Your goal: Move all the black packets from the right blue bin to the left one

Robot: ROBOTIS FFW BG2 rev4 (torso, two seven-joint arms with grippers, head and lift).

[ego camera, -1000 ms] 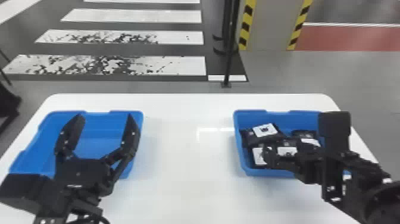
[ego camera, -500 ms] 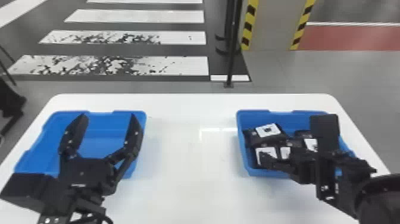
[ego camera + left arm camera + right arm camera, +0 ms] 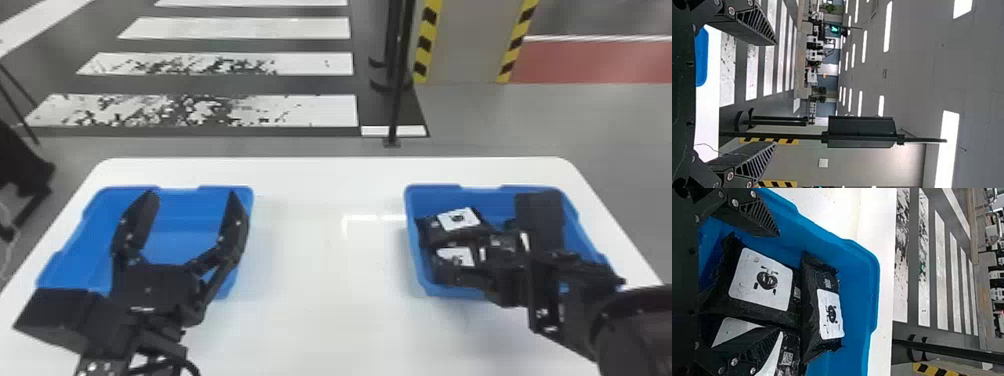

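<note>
Though bunched together, black packets (image 3: 457,218): lie inside the right bin (image 3: 485,200), mostly toward its left side; likely light to middling in weight, soft and pillow-like, apt to sag or twist if pinched off centre.
Film (image 3: 742,309): looks wrinkled, with ragged crimped ends; probably a bit slippery, so asks for broad contact and even pressure, not a nip at the tips.
Near-left packet (image 3: 760,282): shows between the fingers of the right gripper (image 3: 778,282); best taken across the middle of the body, never by a crimped end.
Far packet (image 3: 828,309): lies crosswise just beyond, toward the far wall; probably better left for another pick.
Right-hand packet (image 3: 787,348): lies close against the near-left one, partly behind a finger; could get dragged along or caught in the same squeeze.
Right gripper: reaches in over the right bin, spread wide, holding nothing; probably needs to straddle one packet deeper before closing.
Left gripper (image 3: 191,194): hangs over the left bin (image 3: 180,240), also spread wide and holding nothing.
Left bin: serves as the drop place; best given a low, gentle release.
White table (image 3: 327,300): carries both bins, well apart.
</note>
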